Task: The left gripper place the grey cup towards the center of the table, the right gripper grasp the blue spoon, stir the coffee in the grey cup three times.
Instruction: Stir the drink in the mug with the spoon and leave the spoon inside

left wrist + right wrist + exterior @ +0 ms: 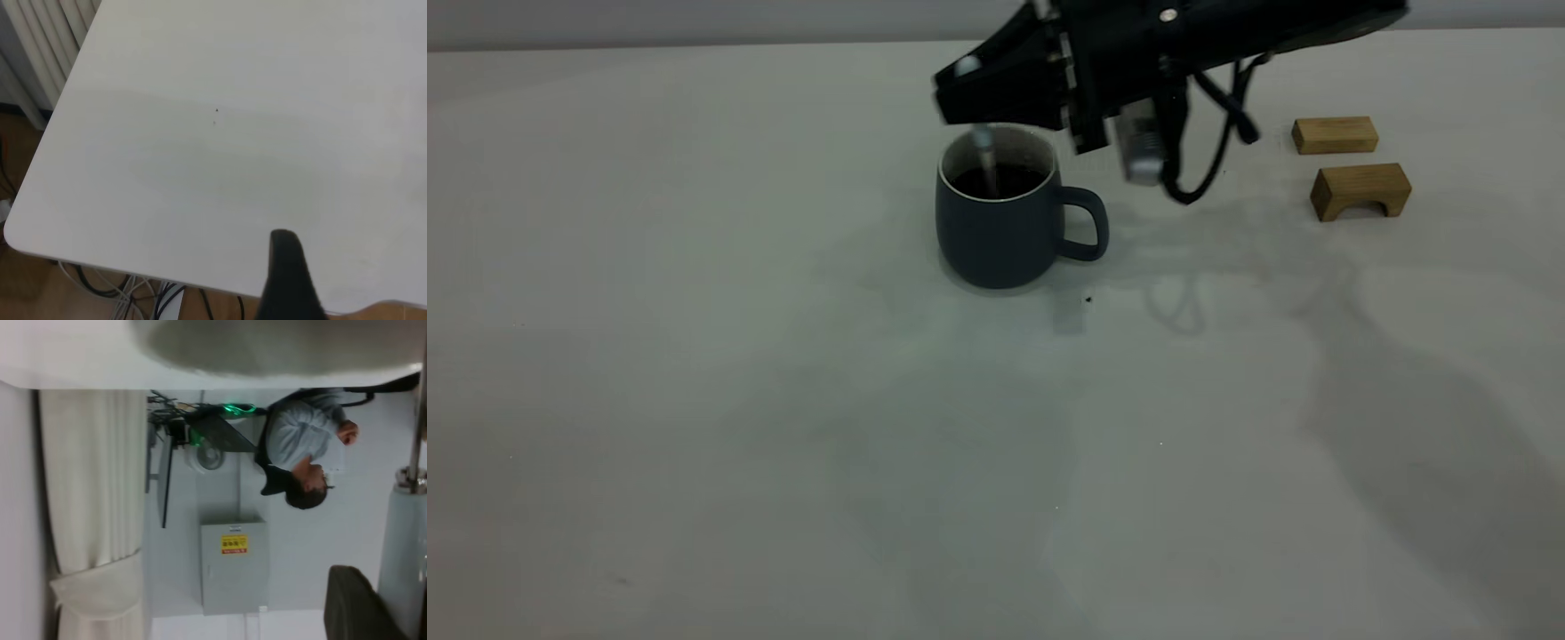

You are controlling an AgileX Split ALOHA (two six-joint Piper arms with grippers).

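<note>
Off-white table, exterior view: grey cup near centre, handle rightward, coffee inside. Right gripper above rim, clamped on blue spoon, bowl dipped in coffee. Two wooden blocks far right. Left gripper's fingers: cannot tell.

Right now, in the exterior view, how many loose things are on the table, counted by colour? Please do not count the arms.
Grey: 1, the grey cup holding coffee
Pale blue and metal: 1, the blue spoon, held in the cup by the right end effector
Wood brown: 2, a flat block and an arched block
Total: 4
</note>
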